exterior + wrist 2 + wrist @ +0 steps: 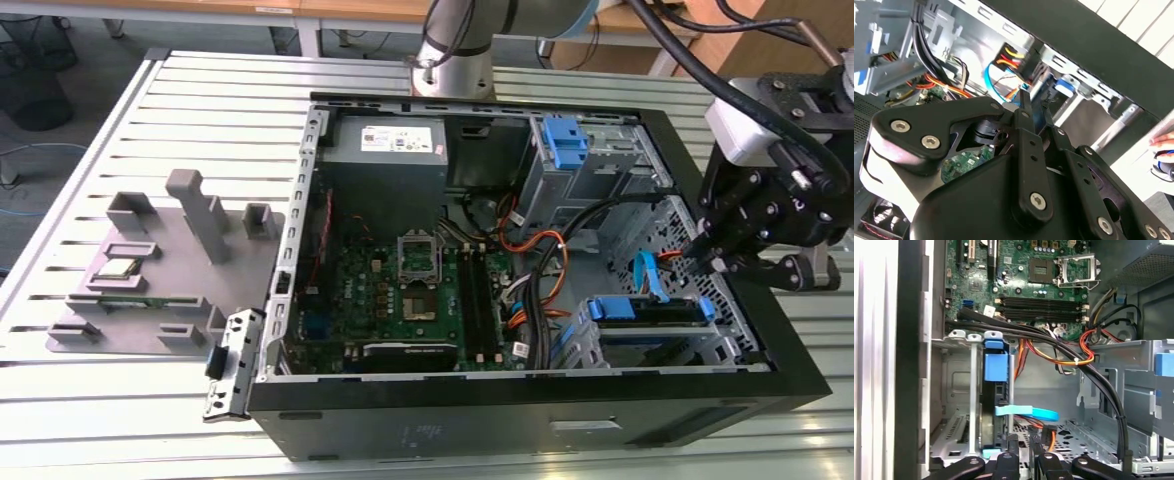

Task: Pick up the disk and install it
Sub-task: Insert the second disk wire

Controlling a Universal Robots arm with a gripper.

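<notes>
The disk (646, 310) sits on edge in the drive cage at the front corner of the open computer case (534, 395), blue rails along its sides and a blue latch on top; in the first wrist view it (995, 390) stands dark and upright in the metal bay, beside a light blue ribbon cable (1029, 412). No writing on it can be read. The tool (727, 262) hangs just above the case wall beside the cage, its fingers (1009, 450) drawn nearly together and holding nothing. The case rests on a slatted counter (80, 220).

disk (993, 405) mostly hidden inside drive cage, gripper (1024, 460) cut off by frame edge
</notes>
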